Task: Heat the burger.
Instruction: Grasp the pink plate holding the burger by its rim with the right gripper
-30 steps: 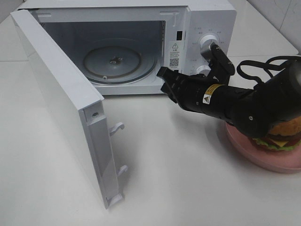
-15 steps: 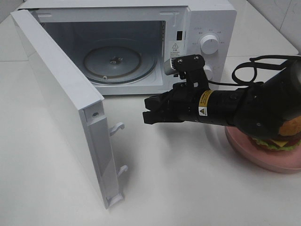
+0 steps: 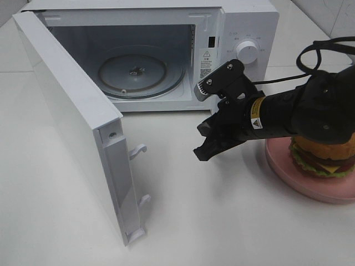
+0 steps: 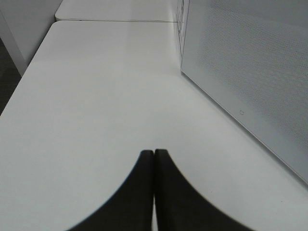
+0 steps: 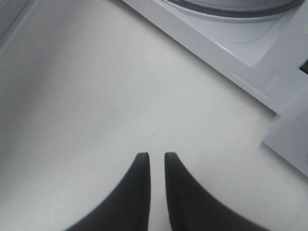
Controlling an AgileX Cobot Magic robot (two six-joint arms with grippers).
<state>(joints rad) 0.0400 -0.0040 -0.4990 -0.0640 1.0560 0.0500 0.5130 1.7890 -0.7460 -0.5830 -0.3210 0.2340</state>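
The burger, with a golden bun, lettuce and cheese, sits on a pink plate at the right, partly hidden by my right arm. My right gripper hangs over the table left of the plate, pointing down and left, in front of the open microwave. In the right wrist view its fingertips stand slightly apart with nothing between them. My left gripper is shut and empty above bare table, beside the microwave door. It does not show in the exterior view.
The microwave door swings wide open to the left, its latch hooks facing the table's middle. A glass turntable lies inside the cavity. The microwave's lower front edge shows in the right wrist view. Black cables loop behind the right arm.
My right arm has swung away from the microwave's control panel, down and back to the right, uncovering more of the burger. Its fingers have parted a little.
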